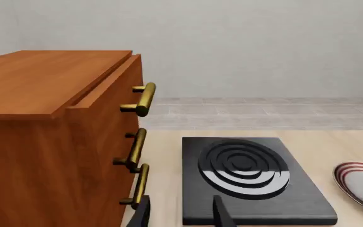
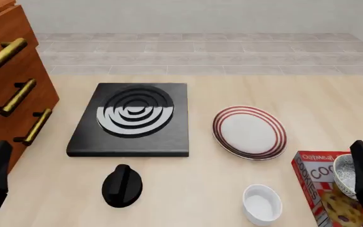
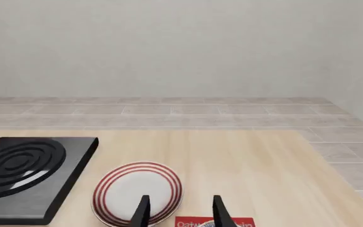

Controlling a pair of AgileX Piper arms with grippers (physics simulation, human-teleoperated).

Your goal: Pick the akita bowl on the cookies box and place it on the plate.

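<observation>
A pale, plain wall [image 3: 181, 47] closes off the far side of the room, and below it runs a floor of light grey tiles [image 2: 194, 52] in long rows, lit evenly and softly. The light wooden bench [image 2: 307, 94] stretches forward from the left hand [image 1: 181, 215] and the right hand [image 3: 178, 213] to meet that floor. Just beside the left hand, on its outer side, stands a reddish-brown wooden cabinet [image 1: 36, 142] with three drawers, each with a brass bar handle [image 1: 145, 99], the top drawer pulled slightly out.
</observation>
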